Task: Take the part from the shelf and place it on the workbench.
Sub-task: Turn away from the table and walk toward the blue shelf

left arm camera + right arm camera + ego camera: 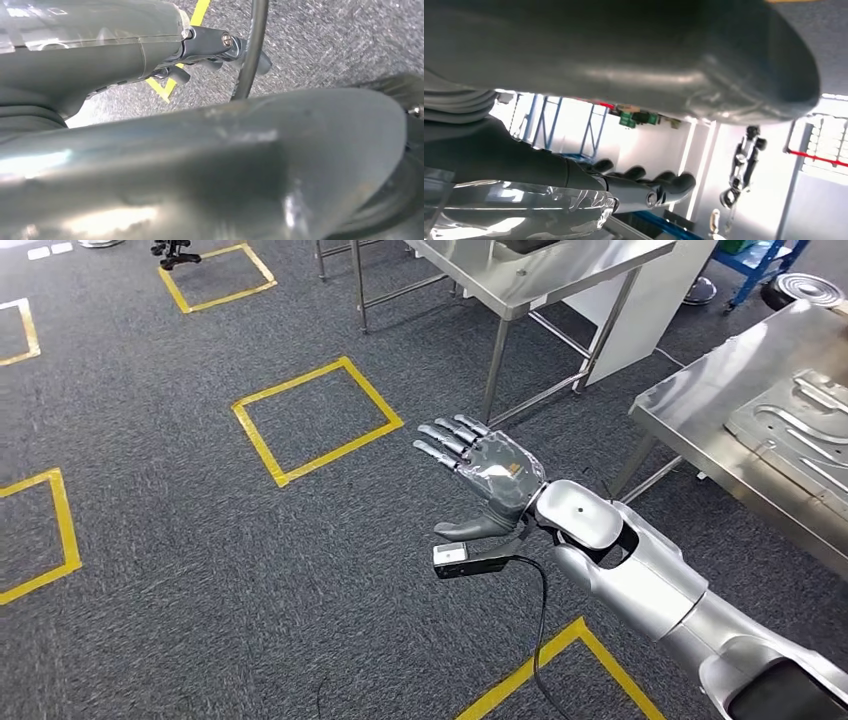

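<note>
From the head view, our right hand [487, 476] hovers over the carpet beside the desk [700, 410], fingers [447, 440] apart and holding nothing. A flat metal part [795, 425] lies on that desk. We judge we must find the shelf first, keeping the palm open. At the left wrist, our left hand [200, 47] hangs over carpet; whether its fingers are apart we cannot tell. At the right wrist, the fingers look spread.

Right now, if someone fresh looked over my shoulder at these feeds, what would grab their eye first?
The right hand, stretched out flat and empty above the grey carpet in the middle of the head view. Around it, yellow tape squares mark the floor. At the far right stands a steel workbench with a flat pressed metal part lying on it.
</note>
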{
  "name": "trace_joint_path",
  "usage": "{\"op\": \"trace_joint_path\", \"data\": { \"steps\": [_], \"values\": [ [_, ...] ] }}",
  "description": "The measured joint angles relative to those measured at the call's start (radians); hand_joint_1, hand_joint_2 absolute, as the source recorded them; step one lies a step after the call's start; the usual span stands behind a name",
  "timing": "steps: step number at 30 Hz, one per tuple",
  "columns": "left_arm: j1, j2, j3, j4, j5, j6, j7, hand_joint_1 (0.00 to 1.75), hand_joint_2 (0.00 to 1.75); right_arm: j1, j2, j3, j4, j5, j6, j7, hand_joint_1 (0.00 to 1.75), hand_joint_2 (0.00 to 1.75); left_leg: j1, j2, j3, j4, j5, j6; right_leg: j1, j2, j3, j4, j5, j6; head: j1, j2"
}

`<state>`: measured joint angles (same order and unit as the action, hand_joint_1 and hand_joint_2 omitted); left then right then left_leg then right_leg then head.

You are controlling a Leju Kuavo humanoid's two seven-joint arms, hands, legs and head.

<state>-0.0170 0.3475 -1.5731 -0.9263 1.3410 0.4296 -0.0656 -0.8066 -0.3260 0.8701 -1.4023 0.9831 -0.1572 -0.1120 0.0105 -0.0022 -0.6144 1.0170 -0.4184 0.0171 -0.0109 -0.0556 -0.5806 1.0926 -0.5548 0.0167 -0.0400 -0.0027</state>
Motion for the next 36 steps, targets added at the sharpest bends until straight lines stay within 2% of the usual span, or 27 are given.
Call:
{"op": "trace_joint_path", "data": {
  "steps": [1, 2, 3, 4, 5, 6, 8, 10, 12, 13, 15, 16, 17, 18, 19, 20, 22, 24, 25, 27, 28, 30, 32, 33, 34, 35, 36],
  "values": [
    [-0.001, 0.000, 0.000, 0.000, 0.000, 0.000, 0.000, 0.00, 0.00, 0.001, -0.002, -0.001, 0.000, 0.000, -0.001, 0.000, 0.00, 0.00, -0.001, -0.009, 0.000, -0.001, 0.001, 0.003, -0.002, 0.028, -0.029, 0.060, -0.031, 0.002, 0.000, 0.000],
    [-0.001, 0.000, 0.000, 0.001, 0.000, 0.000, 0.000, 0.00, 0.00, 0.004, -0.004, -0.001, 0.000, 0.000, -0.001, 0.000, 0.00, 0.00, -0.001, -0.019, -0.001, -0.001, 0.001, 0.006, -0.002, 0.044, -0.063, 0.127, -0.060, 0.002, 0.000, 0.000],
    [-0.002, 0.000, 0.000, 0.001, 0.000, 0.000, 0.000, 0.00, 0.00, 0.007, -0.006, -0.001, 0.000, 0.000, -0.002, 0.000, 0.00, 0.00, -0.002, -0.031, -0.001, 0.000, 0.002, 0.007, -0.002, 0.050, -0.093, 0.180, -0.075, 0.003, 0.000, 0.000],
    [-0.002, 0.000, 0.000, 0.001, 0.000, 0.000, 0.000, 0.00, 0.00, 0.010, -0.007, -0.001, 0.000, 0.000, -0.002, 0.000, 0.00, 0.00, -0.003, -0.043, -0.001, 0.000, 0.002, 0.007, -0.002, 0.053, -0.108, 0.202, -0.071, 0.003, 0.000, 0.000],
    [-0.001, 0.000, 0.000, 0.001, 0.000, 0.000, 0.000, 0.00, 0.00, 0.012, -0.007, -0.001, 0.000, 0.000, -0.002, 0.000, 0.00, 0.00, -0.003, -0.056, -0.001, 0.001, 0.002, 0.007, -0.002, 0.055, -0.105, 0.185, -0.046, 0.001, 0.000, 0.000],
    [-0.001, -0.001, 0.000, 0.001, 0.000, 0.000, 0.000, 0.00, 0.00, 0.012, -0.007, -0.002, 0.000, 0.000, -0.002, 0.000, 0.00, 0.00, -0.003, -0.068, 0.000, 0.003, 0.001, 0.006, -0.002, 0.063, -0.085, 0.135, -0.007, -0.002, 0.000, 0.000],
    [-0.002, -0.001, 0.000, 0.001, 0.000, 0.000, 0.000, 0.00, 0.00, 0.011, -0.008, -0.002, 0.000, 0.001, -0.002, 0.000, 0.00, 0.00, -0.003, -0.092, -0.001, 0.006, 0.001, 0.002, -0.004, 0.106, -0.029, 0.004, 0.058, -0.011, 0.000, 0.000],
    [-0.003, -0.002, 0.000, 0.001, 0.000, 0.000, -0.001, 0.00, 0.00, 0.010, -0.009, -0.003, 0.000, 0.001, -0.002, 0.001, 0.00, 0.00, -0.001, -0.114, -0.007, 0.007, 0.003, -0.007, -0.003, 0.134, -0.003, -0.058, 0.076, -0.015, 0.000, 0.000],
    [-0.001, -0.003, 0.000, 0.002, 0.000, 0.000, -0.001, 0.00, 0.00, 0.009, -0.009, -0.003, -0.001, 0.001, -0.002, 0.001, 0.00, 0.00, 0.003, -0.136, -0.012, 0.003, 0.008, -0.021, -0.002, 0.115, 0.001, -0.066, 0.078, -0.021, 0.000, 0.000],
    [0.001, -0.003, 0.000, 0.002, 0.000, 0.000, -0.001, 0.00, 0.00, 0.008, -0.009, -0.003, -0.002, 0.001, -0.002, 0.001, 0.00, 0.00, 0.002, -0.131, -0.015, 0.006, 0.006, -0.027, -0.003, 0.103, 0.006, -0.073, 0.081, -0.026, 0.000, 0.000],
    [0.002, -0.004, 0.000, 0.002, 0.000, 0.000, -0.001, 0.00, 0.00, 0.005, -0.008, -0.004, -0.003, 0.002, -0.002, 0.001, 0.00, 0.00, -0.001, -0.082, -0.038, 0.057, -0.027, -0.037, -0.007, 0.075, 0.015, -0.086, 0.086, -0.038, 0.000, 0.000],
    [0.001, -0.004, 0.000, 0.002, -0.001, 0.000, -0.001, 0.00, 0.00, 0.004, -0.008, -0.004, -0.003, 0.002, -0.002, 0.001, 0.00, 0.00, 0.000, -0.047, -0.063, 0.113, -0.057, -0.041, -0.004, 0.061, 0.018, -0.087, 0.086, -0.042, 0.000, 0.000],
    [0.000, -0.004, 0.000, 0.002, -0.001, 0.000, -0.001, 0.00, 0.00, 0.004, -0.008, -0.004, -0.003, 0.002, -0.002, 0.001, 0.00, 0.00, 0.002, -0.024, -0.094, 0.180, -0.088, -0.045, -0.003, 0.048, 0.018, -0.087, 0.085, -0.046, 0.000, 0.000],
    [-0.001, -0.004, 0.000, 0.003, -0.002, 0.000, -0.001, 0.00, 0.00, 0.004, -0.009, -0.005, -0.003, 0.002, -0.002, 0.001, 0.00, 0.00, 0.005, -0.012, -0.122, 0.238, -0.110, -0.049, -0.001, 0.034, 0.019, -0.087, 0.083, -0.047, 0.000, 0.000],
    [-0.002, -0.004, 0.000, 0.003, -0.002, 0.000, -0.001, 0.00, 0.00, 0.005, -0.009, -0.004, -0.003, 0.002, -0.002, 0.001, 0.00, 0.00, 0.008, -0.007, -0.137, 0.270, -0.115, -0.053, 0.000, 0.021, 0.019, -0.086, 0.081, -0.047, 0.000, 0.000],
    [-0.002, -0.005, 0.000, 0.003, -0.002, 0.000, -0.001, 0.00, 0.00, 0.005, -0.009, -0.004, -0.003, 0.002, -0.002, 0.001, 0.00, 0.00, 0.009, -0.004, -0.133, 0.264, -0.103, -0.055, 0.000, 0.008, 0.020, -0.085, 0.079, -0.046, 0.000, 0.000],
    [-0.001, -0.005, 0.000, 0.003, -0.003, 0.000, -0.001, 0.00, 0.00, 0.004, -0.009, -0.005, -0.004, 0.002, -0.003, 0.001, 0.00, 0.00, 0.010, 0.019, -0.071, 0.151, -0.044, -0.054, 0.001, -0.016, 0.025, -0.080, 0.072, -0.040, 0.000, 0.000],
    [-0.003, -0.005, 0.000, 0.003, -0.003, 0.000, -0.002, 0.00, 0.00, 0.001, -0.011, -0.009, -0.004, 0.001, -0.003, 0.001, 0.00, 0.00, 0.002, 0.051, -0.012, 0.038, -0.008, -0.044, 0.006, -0.036, 0.027, -0.075, 0.064, -0.031, 0.000, 0.000],
    [-0.004, -0.005, 0.000, 0.003, -0.003, 0.000, -0.003, 0.00, 0.00, -0.001, -0.012, -0.011, -0.004, 0.000, -0.004, 0.001, 0.00, 0.00, -0.002, 0.060, 0.000, 0.012, -0.004, -0.037, 0.009, -0.046, 0.027, -0.073, 0.061, -0.027, 0.000, 0.000],
    [-0.004, -0.005, 0.000, 0.003, -0.002, 0.001, -0.005, 0.00, 0.00, -0.004, -0.013, -0.012, -0.005, -0.002, -0.004, 0.000, 0.00, 0.00, -0.006, 0.041, -0.003, 0.007, -0.003, -0.024, 0.011, -0.064, 0.030, -0.075, 0.059, -0.018, 0.000, 0.000],
    [-0.004, -0.005, 0.000, 0.003, -0.001, 0.001, -0.006, 0.00, 0.00, -0.005, -0.013, -0.012, -0.005, -0.003, -0.004, -0.001, 0.00, 0.00, -0.005, 0.030, -0.002, 0.003, 0.000, -0.018, 0.008, -0.062, 0.032, -0.073, 0.055, -0.013, 0.000, 0.000],
    [-0.004, -0.006, 0.000, 0.003, 0.000, 0.003, -0.009, 0.00, 0.00, -0.008, -0.013, -0.013, -0.007, -0.004, -0.005, -0.003, 0.00, 0.00, -0.001, 0.010, 0.002, -0.006, 0.006, -0.005, 0.002, -0.020, 0.016, -0.029, 0.021, -0.005, 0.000, 0.000],
    [-0.005, -0.006, 0.000, 0.003, 0.002, 0.004, -0.011, 0.00, 0.00, -0.010, -0.016, -0.013, -0.006, -0.005, -0.005, -0.004, 0.00, 0.00, 0.000, -0.009, 0.002, -0.010, 0.009, 0.001, -0.001, 0.034, -0.040, 0.087, -0.041, -0.002, 0.000, 0.000],
    [-0.006, -0.006, 0.000, 0.003, 0.003, 0.004, -0.011, 0.00, 0.00, -0.010, -0.017, -0.012, -0.005, -0.006, -0.005, -0.006, 0.00, 0.00, 0.000, -0.021, 0.001, -0.009, 0.010, 0.002, -0.001, 0.045, -0.074, 0.151, -0.064, -0.002, 0.000, 0.000],
    [-0.006, -0.006, 0.000, 0.003, 0.004, 0.004, -0.011, 0.00, 0.00, -0.008, -0.018, -0.012, -0.003, -0.006, -0.005, -0.008, 0.00, 0.00, -0.001, -0.034, 0.001, -0.009, 0.010, 0.003, -0.001, 0.050, -0.099, 0.193, -0.071, -0.002, 0.000, 0.000],
    [-0.006, -0.006, 0.000, 0.003, 0.005, 0.004, -0.012, 0.00, 0.00, -0.008, -0.018, -0.011, -0.002, -0.006, -0.005, -0.010, 0.00, 0.00, -0.001, -0.047, 0.000, -0.007, 0.010, 0.003, -0.002, 0.052, -0.108, 0.201, -0.059, -0.003, 0.000, 0.000],
    [-0.006, -0.006, 0.000, 0.003, 0.005, 0.004, -0.011, 0.00, 0.00, -0.008, -0.018, -0.011, -0.001, -0.006, -0.005, -0.011, 0.00, 0.00, -0.001, -0.060, 0.001, -0.005, 0.010, 0.003, -0.002, 0.055, -0.098, 0.171, -0.028, -0.004, 0.000, 0.000]
  ]
}}
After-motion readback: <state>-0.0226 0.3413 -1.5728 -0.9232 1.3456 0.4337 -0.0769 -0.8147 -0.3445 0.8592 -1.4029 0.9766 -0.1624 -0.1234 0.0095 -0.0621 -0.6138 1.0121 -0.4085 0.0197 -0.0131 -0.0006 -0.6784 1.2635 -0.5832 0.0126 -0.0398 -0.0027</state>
